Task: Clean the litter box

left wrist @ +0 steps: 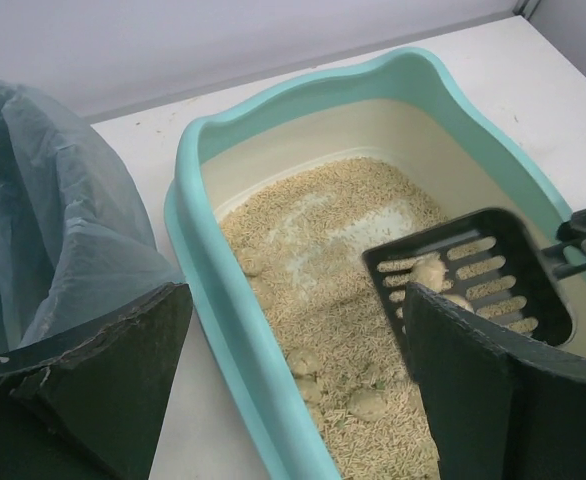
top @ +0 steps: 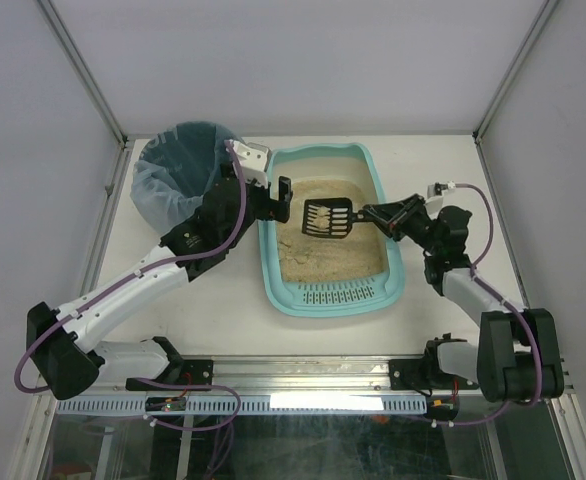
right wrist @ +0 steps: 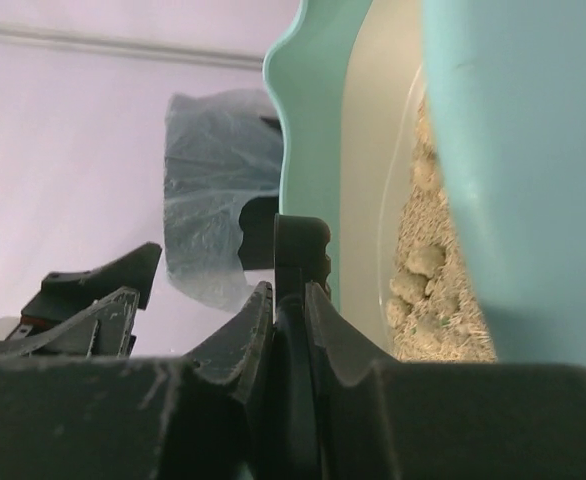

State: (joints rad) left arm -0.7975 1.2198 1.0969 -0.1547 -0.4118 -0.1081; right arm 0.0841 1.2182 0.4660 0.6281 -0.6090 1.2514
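Observation:
The light teal litter box [top: 313,153] sits mid-table, its slotted grate at the near end and beige litter [top: 323,255] inside. My right gripper [top: 375,213] is shut on the handle of a black slotted scoop [top: 328,217]. The scoop is held over the litter and carries pale clumps [left wrist: 429,270]. In the right wrist view the handle [right wrist: 299,250] is pinched between my fingers. My left gripper [top: 270,200] is open and hovers well above the box's left wall [left wrist: 185,215], both fingers in the air. More clumps [left wrist: 368,403] lie in the litter below it.
A round dark bin [top: 145,205] with a bluish bag liner [left wrist: 53,220] stands just left of the box, close to my left arm. It also shows in the right wrist view [right wrist: 213,170]. White walls enclose the table at the back and both sides.

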